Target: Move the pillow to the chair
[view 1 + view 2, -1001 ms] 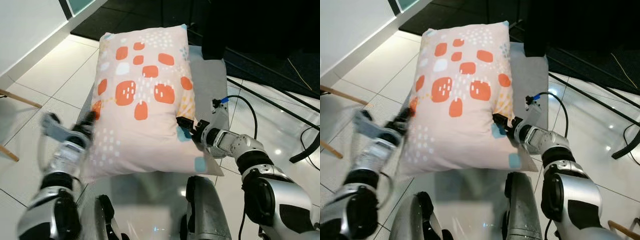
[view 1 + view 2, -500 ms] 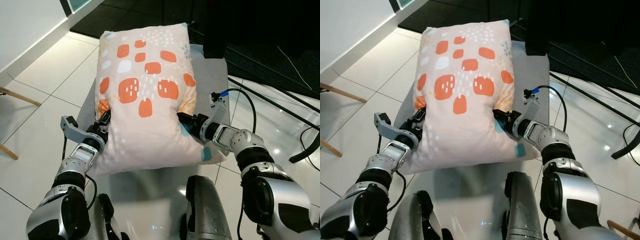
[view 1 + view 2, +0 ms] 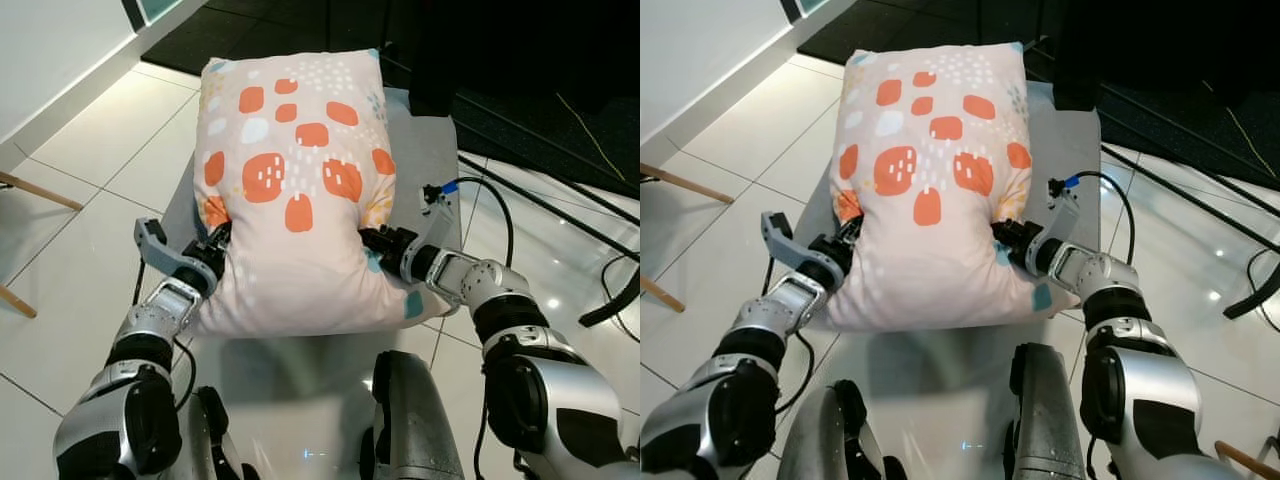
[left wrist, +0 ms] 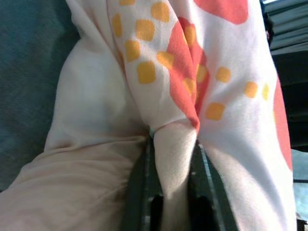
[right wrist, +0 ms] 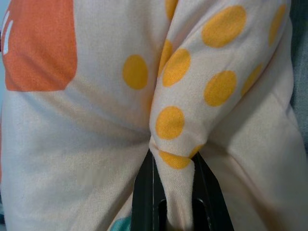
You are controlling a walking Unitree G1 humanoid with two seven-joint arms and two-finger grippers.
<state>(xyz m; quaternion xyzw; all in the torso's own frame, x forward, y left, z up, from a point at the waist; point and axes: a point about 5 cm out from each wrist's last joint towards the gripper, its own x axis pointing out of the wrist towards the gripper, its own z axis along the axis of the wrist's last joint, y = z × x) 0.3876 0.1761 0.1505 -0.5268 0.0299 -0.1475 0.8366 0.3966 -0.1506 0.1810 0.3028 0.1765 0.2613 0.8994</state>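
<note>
the pillow (image 3: 295,190), cream with orange patches and small yellow dots, lies lengthwise on a grey pad (image 3: 428,150) in the upper middle of the left eye view, its far end near the dark area at the top. the left gripper (image 3: 215,243) is at the pillow's left edge, in the middle left of the frame, and the left wrist view shows its two black fingers (image 4: 143,192) clamped on a pinched fold of the fabric. the right gripper (image 3: 375,240) is at the pillow's right edge, right of centre, and the right wrist view shows its fingers (image 5: 144,192) closed on a fold with yellow dots.

a second ago the left arm was blurred and only nearing the pillow's side, and the near end of the pillow drooped towards the bottom of the frame. half a second ago the left gripper had reached the edge. now both grippers sit at about the same height in the frame, and the pillow's near end is gathered up between them, so it looks shorter and rounder.

white floor tiles (image 3: 80,200) fill the left side, with a wooden leg (image 3: 40,195) at the left edge and black cables (image 3: 540,200) on the right.
</note>
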